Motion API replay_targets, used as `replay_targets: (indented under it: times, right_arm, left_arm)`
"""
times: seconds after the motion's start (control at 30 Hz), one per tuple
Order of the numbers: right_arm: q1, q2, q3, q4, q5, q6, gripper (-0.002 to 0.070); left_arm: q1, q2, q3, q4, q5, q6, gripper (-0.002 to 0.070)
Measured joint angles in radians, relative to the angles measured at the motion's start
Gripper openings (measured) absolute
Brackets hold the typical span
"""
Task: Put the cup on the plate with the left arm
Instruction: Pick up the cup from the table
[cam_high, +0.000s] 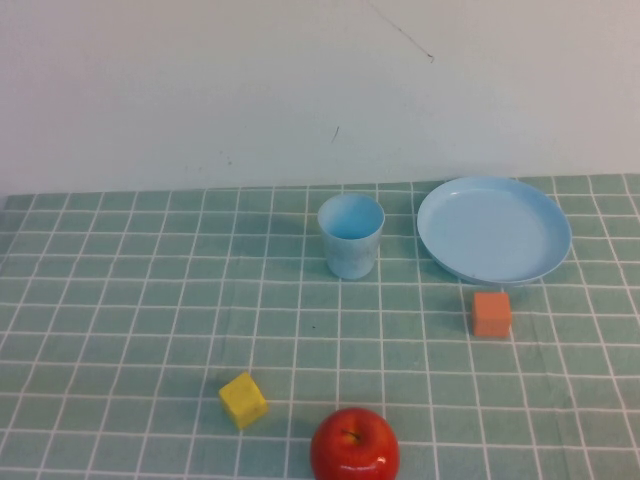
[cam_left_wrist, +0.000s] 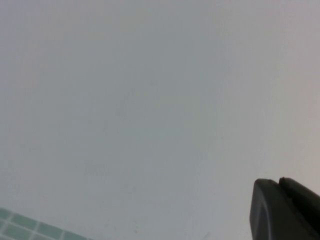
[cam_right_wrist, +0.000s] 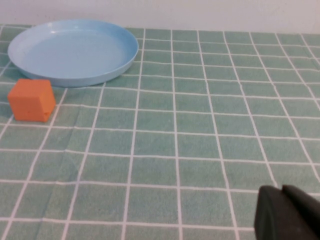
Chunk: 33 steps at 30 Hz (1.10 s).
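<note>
The apple (cam_high: 354, 445) is cut off by the lower edge of the high view, so its underside cannot be seen. Neither arm shows in that view. In the left wrist view only a dark corner of the left gripper (cam_left_wrist: 285, 210) enters the frame, most of it cut by the edge, and just a sliver of the desk (cam_left_wrist: 30, 227) shows. In the right wrist view the right gripper (cam_right_wrist: 287, 212) is likewise cropped to one dark corner. The plate (cam_right_wrist: 72, 50) there is wholly inside the frame.
</note>
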<state>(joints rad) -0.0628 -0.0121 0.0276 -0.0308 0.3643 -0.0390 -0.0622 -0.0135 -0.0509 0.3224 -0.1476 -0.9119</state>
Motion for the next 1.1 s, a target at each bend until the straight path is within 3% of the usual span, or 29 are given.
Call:
replay_targets:
  times: [0.27,0.63,0.93,1.03,1.1]
  right_arm:
    - [0.000,0.000,0.000,0.000,0.000,0.000,-0.0002]
    - [0.000,0.000,0.000,0.000,0.000,0.000,-0.0002]
    - [0.000,0.000,0.000,0.000,0.000,0.000,-0.0002]
    - [0.000,0.000,0.000,0.000,0.000,0.000,-0.0002]
    - [0.000,0.000,0.000,0.000,0.000,0.000,-0.0002]
  left_arm:
    - [0.000,0.075,-0.296,0.073,0.226,0.250,-0.0003]
    - [0.000,0.208,-0.380,0.066,0.452,0.277,-0.0003]
    - [0.000,0.243,-0.356,-0.222,0.590,0.276,-0.0003]
    - [0.000,0.303,-0.356,-0.467,0.615,0.368,-0.0003]
    - [-0.006,0.361,-0.356,-0.701,0.657,0.551,-0.0003]
